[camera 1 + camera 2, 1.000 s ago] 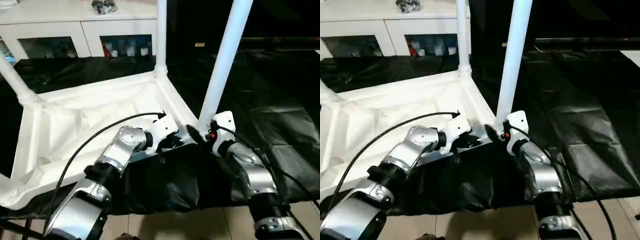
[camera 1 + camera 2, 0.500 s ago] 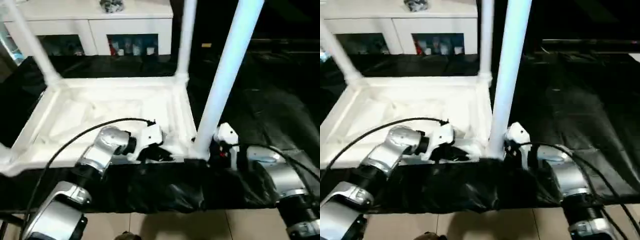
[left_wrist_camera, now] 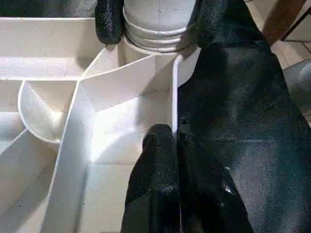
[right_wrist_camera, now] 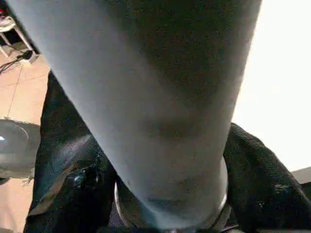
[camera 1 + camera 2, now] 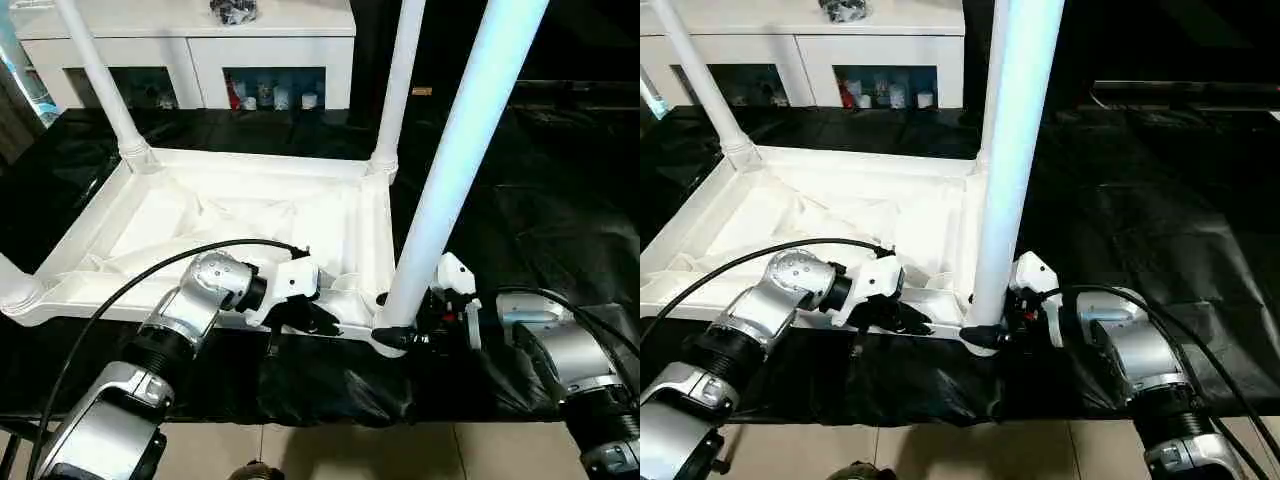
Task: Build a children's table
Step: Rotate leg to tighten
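The table [image 5: 250, 225] lay upside down on the black tabletop [image 5: 560, 210], ribs up. Legs stood in the sockets at 11 o'clock [image 5: 100, 75] and 1 o'clock [image 5: 400, 80]; the socket at 8 o'clock [image 5: 15, 290] held a leg base too. The last leg [image 5: 450, 170], at 5 o'clock, rose from its socket, the right gripper [image 5: 395, 338] jaws pinching its foot. The left gripper [image 3: 167, 145] jaws were pressed on the near rim wall. Judging by this, only seating that leg fully and turning the table upright remained.
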Motion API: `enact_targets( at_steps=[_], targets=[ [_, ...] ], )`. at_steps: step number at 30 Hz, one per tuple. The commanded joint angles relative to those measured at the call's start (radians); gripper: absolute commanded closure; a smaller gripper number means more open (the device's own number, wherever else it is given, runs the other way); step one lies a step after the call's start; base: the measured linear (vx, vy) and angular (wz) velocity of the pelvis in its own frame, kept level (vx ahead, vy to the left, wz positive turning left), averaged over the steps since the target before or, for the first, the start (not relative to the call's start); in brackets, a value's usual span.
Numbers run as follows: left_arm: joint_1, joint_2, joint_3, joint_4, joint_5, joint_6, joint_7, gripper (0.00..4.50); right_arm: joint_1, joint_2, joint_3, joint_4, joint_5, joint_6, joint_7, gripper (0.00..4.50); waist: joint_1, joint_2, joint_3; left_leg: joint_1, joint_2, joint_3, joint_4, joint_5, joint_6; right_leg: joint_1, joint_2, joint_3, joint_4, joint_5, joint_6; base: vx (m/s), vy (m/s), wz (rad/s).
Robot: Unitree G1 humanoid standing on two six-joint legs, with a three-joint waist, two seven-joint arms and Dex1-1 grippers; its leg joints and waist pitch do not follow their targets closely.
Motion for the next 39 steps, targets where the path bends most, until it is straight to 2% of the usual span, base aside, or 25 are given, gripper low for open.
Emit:
enact_targets(
  at_steps=[1,3,4,5,6,8,11,13,14,15,16,17,18,20,24,27,28,30,31,33,38,39],
  targets=[
    [-0.029,-0.032,0.003,0.002,-0.007,0.004,0.079,4.50,0.015,0.045,0.016,-0.017,0.003,0.025,-0.065,1.82,-0.002,-0.010,-0.059,0.028,0.083,-0.038,-0.072,-0.216,0.047,0.031,-0.087,0.051,-0.065,-0.177,-0.246,0.000,0.000,0.00],
    [-0.047,-0.064,0.014,0.034,0.014,0.015,0.159,4.50,0.014,0.089,-0.018,0.008,-0.016,0.022,-0.176,1.84,-0.006,-0.015,-0.057,0.029,0.079,-0.038,-0.073,-0.232,0.037,0.029,-0.087,0.051,-0.069,-0.210,-0.239,0.000,0.000,0.00],
    [-0.049,-0.066,0.014,0.036,0.016,0.016,0.165,4.50,0.014,0.092,-0.019,0.010,-0.017,0.021,-0.183,1.84,-0.008,-0.013,-0.056,0.032,0.078,-0.040,-0.074,-0.250,0.022,0.026,-0.089,0.051,-0.074,-0.254,-0.231,0.000,0.000,0.00],
    [-0.072,-0.103,0.021,0.073,0.043,0.029,0.261,4.50,0.005,0.138,-0.046,0.039,-0.045,0.016,-0.311,1.84,-0.013,-0.016,-0.052,0.033,0.077,-0.039,-0.075,-0.265,0.010,0.023,-0.089,0.053,-0.080,-0.296,-0.218,0.000,0.000,0.00],
    [-0.082,-0.126,0.025,0.088,0.049,0.041,0.303,4.50,-0.001,0.165,-0.061,0.056,-0.058,0.016,-0.385,1.85,-0.014,-0.014,-0.052,0.036,0.077,-0.042,-0.076,-0.281,0.001,0.022,-0.091,0.053,-0.083,-0.322,-0.213,0.000,0.000,0.00],
    [-0.094,-0.164,0.033,0.101,0.053,0.060,0.365,4.50,-0.008,0.206,-0.079,0.077,-0.073,0.012,-0.486,1.86,-0.022,-0.015,-0.052,0.035,0.076,-0.047,-0.079,-0.301,-0.015,0.023,-0.092,0.052,-0.089,-0.365,-0.189,0.000,0.000,0.00],
    [-0.105,-0.227,0.035,0.108,0.061,0.086,0.453,4.50,-0.021,0.276,-0.098,0.108,-0.100,-0.002,-0.632,1.86,-0.035,-0.013,-0.054,0.034,0.074,-0.047,-0.080,-0.305,-0.018,0.021,-0.088,0.052,-0.088,-0.334,-0.191,0.000,0.000,0.00],
    [-0.117,-0.287,0.030,0.121,0.073,0.103,0.536,4.50,-0.043,0.350,-0.115,0.141,-0.128,-0.006,-0.784,1.86,-0.040,-0.006,-0.055,0.032,0.073,-0.046,-0.080,-0.292,-0.019,0.020,-0.088,0.054,-0.086,-0.303,-0.197,0.000,0.000,0.00],
    [-0.120,-0.302,0.031,0.125,0.074,0.106,0.555,4.50,-0.049,0.369,-0.121,0.147,-0.133,-0.009,-0.815,1.86,-0.042,-0.010,-0.056,0.030,0.070,-0.046,-0.079,-0.287,-0.015,0.023,-0.087,0.052,-0.087,-0.294,-0.198,0.000,0.000,0.00],
    [-0.122,-0.314,0.033,0.130,0.076,0.107,0.572,4.50,-0.054,0.384,-0.125,0.152,-0.137,-0.014,-0.837,1.86,-0.040,-0.006,-0.057,0.030,0.070,-0.047,-0.077,-0.278,-0.004,0.026,-0.089,0.052,-0.086,-0.283,-0.196,0.000,0.000,0.00],
    [-0.124,-0.323,0.034,0.135,0.080,0.105,0.585,4.50,-0.059,0.393,-0.124,0.157,-0.141,-0.028,-0.842,1.86,-0.042,-0.007,-0.058,0.028,0.071,-0.045,-0.077,-0.269,0.001,0.027,-0.088,0.053,-0.086,-0.268,-0.195,0.000,0.000,0.00],
    [-0.123,-0.329,0.035,0.135,0.079,0.105,0.582,4.50,-0.061,0.394,-0.118,0.160,-0.142,-0.040,-0.829,1.51,-0.042,-0.008,-0.059,0.028,0.071,-0.045,-0.077,-0.261,0.005,0.027,-0.086,0.053,-0.084,-0.251,-0.197,0.000,0.000,0.00],
    [-0.117,-0.330,0.034,0.130,0.076,0.098,0.572,4.50,-0.061,0.388,-0.116,0.159,-0.132,-0.047,-0.801,1.51,-0.040,-0.009,-0.060,0.027,0.070,-0.043,-0.075,-0.243,0.020,0.029,-0.085,0.052,-0.081,-0.216,-0.202,0.000,0.000,0.00],
    [-0.107,-0.321,0.032,0.120,0.071,0.079,0.548,4.50,-0.057,0.375,-0.124,0.152,-0.112,-0.044,-0.769,1.16,-0.037,-0.009,-0.060,0.023,0.069,-0.041,-0.072,-0.211,0.049,0.034,-0.085,0.051,-0.076,-0.176,-0.214,0.000,0.000,0.00],
    [-0.084,-0.279,0.031,0.094,0.063,0.053,0.491,4.50,-0.054,0.318,-0.117,0.143,-0.123,-0.077,-0.709,0.81,-0.036,-0.009,-0.060,0.023,0.071,-0.041,-0.072,-0.214,0.056,0.035,-0.086,0.051,-0.077,-0.189,-0.215,0.000,0.000,0.00],
    [-0.061,-0.222,0.023,0.070,0.051,0.025,0.407,4.50,-0.052,0.241,-0.100,0.140,-0.110,-0.101,-0.581,0.81,-0.034,-0.008,-0.059,0.021,0.072,-0.041,-0.070,-0.212,0.067,0.036,-0.087,0.050,-0.076,-0.185,-0.220,0.000,0.000,0.00],
    [-0.061,-0.222,0.023,0.070,0.051,0.025,0.407,4.50,-0.052,0.241,-0.100,0.140,-0.110,-0.101,-0.581,0.81,-0.034,-0.008,-0.059,0.021,0.072,-0.041,-0.070,-0.212,0.067,0.036,-0.087,0.050,-0.076,-0.185,-0.220,0.000,0.000,0.00],
    [-0.043,-0.174,0.021,0.046,0.034,0.013,0.324,4.50,-0.037,0.177,-0.079,0.104,-0.084,-0.107,-0.428,0.81,-0.032,-0.009,-0.060,0.019,0.074,-0.040,-0.067,-0.194,0.084,0.040,-0.087,0.050,-0.072,-0.161,-0.229,0.000,0.000,0.00],
    [-0.042,-0.172,0.021,0.045,0.034,0.013,0.320,4.50,-0.036,0.173,-0.078,0.102,-0.082,-0.107,-0.420,0.81,-0.029,-0.009,-0.061,0.020,0.075,-0.040,-0.066,-0.191,0.087,0.041,-0.087,0.049,-0.070,-0.155,-0.232,0.000,0.000,0.00],
    [-0.035,-0.146,0.021,0.037,0.026,0.002,0.279,4.50,-0.023,0.139,-0.063,0.072,-0.059,-0.098,-0.331,0.81,-0.025,-0.008,-0.060,0.021,0.077,-0.037,-0.066,-0.190,0.095,0.038,-0.084,0.047,-0.069,-0.150,-0.237,0.000,0.000,0.00],
    [-0.032,-0.080,0.022,0.030,0.009,-0.014,0.173,4.50,0.001,0.054,-0.010,0.013,-0.021,-0.069,-0.128,0.81,-0.019,-0.009,-0.058,0.023,0.080,-0.039,-0.070,-0.226,0.075,0.036,-0.083,0.047,-0.070,-0.197,-0.237,0.000,0.000,0.00],
    [-0.032,-0.069,0.019,0.029,0.008,-0.016,0.155,4.50,0.003,0.042,0.002,0.004,-0.018,-0.064,-0.101,0.95,-0.020,-0.009,-0.057,0.023,0.081,-0.038,-0.070,-0.228,0.075,0.034,-0.085,0.048,-0.069,-0.196,-0.240,0.000,0.000,0.00]
  ],
)
